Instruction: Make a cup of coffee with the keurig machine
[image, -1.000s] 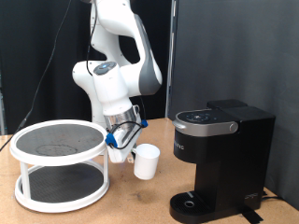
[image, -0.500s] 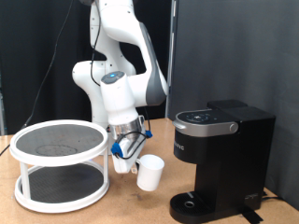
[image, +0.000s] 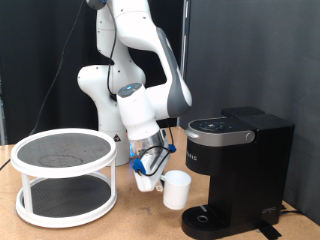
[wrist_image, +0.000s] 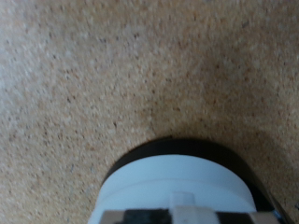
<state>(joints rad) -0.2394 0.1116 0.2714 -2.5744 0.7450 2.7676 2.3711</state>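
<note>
My gripper (image: 150, 180) hangs low over the cork table, just to the exterior view's left of the keurig machine (image: 245, 165). Its fingers are shut on the handle side of the cup (image: 177, 189), a small white mug that stands upright beside the fingers, close to the machine's front. The machine's lid is down and its round drip tray (image: 205, 216) is bare. In the wrist view the cup (wrist_image: 177, 191) fills the lower edge as a white curved body over its dark shadow; the fingertips show as a dark and light strip at the very bottom.
A white two-tier round rack (image: 65, 178) with dark mesh shelves stands at the exterior view's left. The table's cork surface (image: 140, 225) lies between the rack and the machine. A black curtain hangs behind.
The gripper has moved with the cup towards the exterior view's right and bottom, from beside the rack to just in front of the machine.
</note>
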